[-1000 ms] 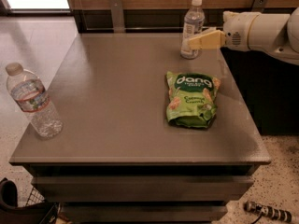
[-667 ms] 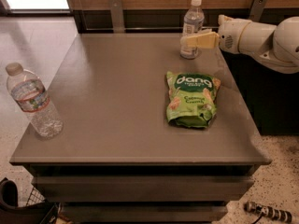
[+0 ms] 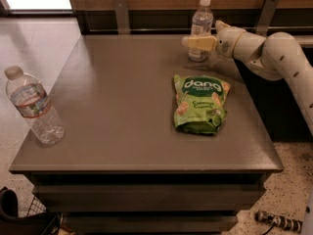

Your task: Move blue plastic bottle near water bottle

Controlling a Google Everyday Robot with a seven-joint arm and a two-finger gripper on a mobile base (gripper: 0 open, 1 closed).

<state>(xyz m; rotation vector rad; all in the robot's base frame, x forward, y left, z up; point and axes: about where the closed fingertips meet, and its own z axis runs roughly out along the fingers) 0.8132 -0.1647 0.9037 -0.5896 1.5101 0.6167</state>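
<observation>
1. Gripper (image 3: 198, 43) is sitting low over the far right part of the table (image 3: 122, 92), at the end of a white arm (image 3: 279, 58) that is entering the scene from the right edge.
2. Its pale yellow tip is lying across the front of the lower body of the blue plastic bottle (image 3: 201, 24), so it is at the bottle; I cannot tell whether it is clamped on the bottle or only resting against it.
3. That slim bottle is standing upright near the table's far edge, its white cap (image 3: 205, 0) showing against the wooden panel of the wall behind it.
4. Well apart from it, the water bottle (image 3: 34, 109) is standing at the near left corner of the table, leaning slightly, with its red-banded label facing the room.
5. Between the two, but much closer to the slim bottle, a green snack bag (image 3: 199, 104) is lying flat on the right half of the table, just on the near side of the gripper and not touching it.
6. Two metal brackets (image 3: 121, 13) (image 3: 268, 11) are standing up along the far edge, one to the left of the slim bottle and one to its right behind the arm.
7. Pale floor (image 3: 34, 43) is showing to the left of the table.
</observation>
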